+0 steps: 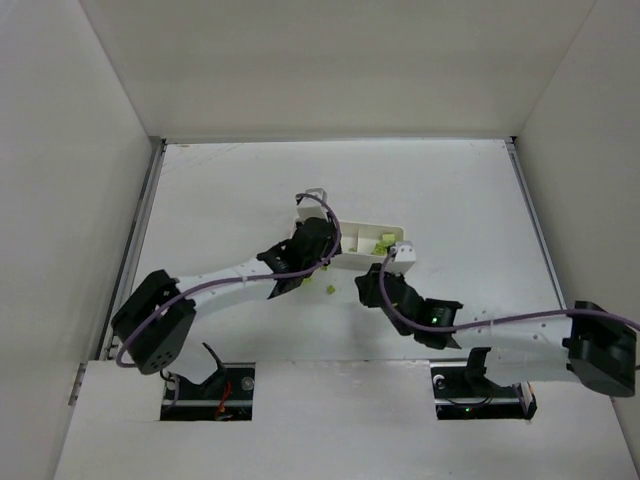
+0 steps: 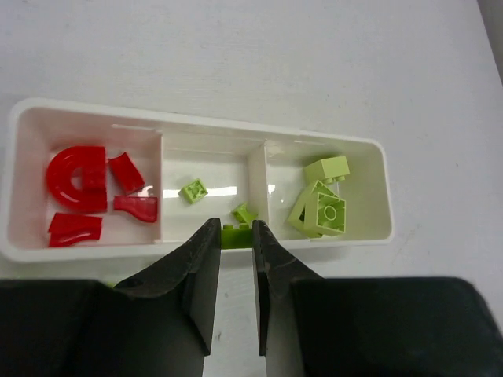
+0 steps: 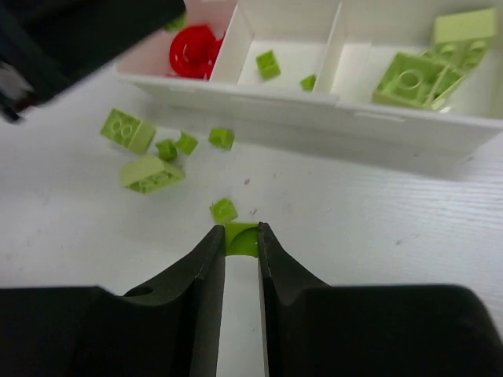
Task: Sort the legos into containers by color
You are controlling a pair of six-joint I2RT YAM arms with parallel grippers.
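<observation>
There, the right tool [image 3: 240,232] pinched narrow on a lime lego [image 3: 240,242]; the tray [image 3: 393,126] lay just ahead, broadside, toward the far edge of the counter [image 3: 409,220].

We see a white table [image 1: 460,190] with a faintly grained surface; a plain back wall [image 1: 340,60], a left wall [image 1: 60,180] and a right wall [image 1: 590,150] close it in; a metal left rail [image 1: 136,235] and right rail [image 1: 538,225] run along its side edges; a white board [image 1: 340,420] with two rectangular cut-outs spans the near edge.
</observation>
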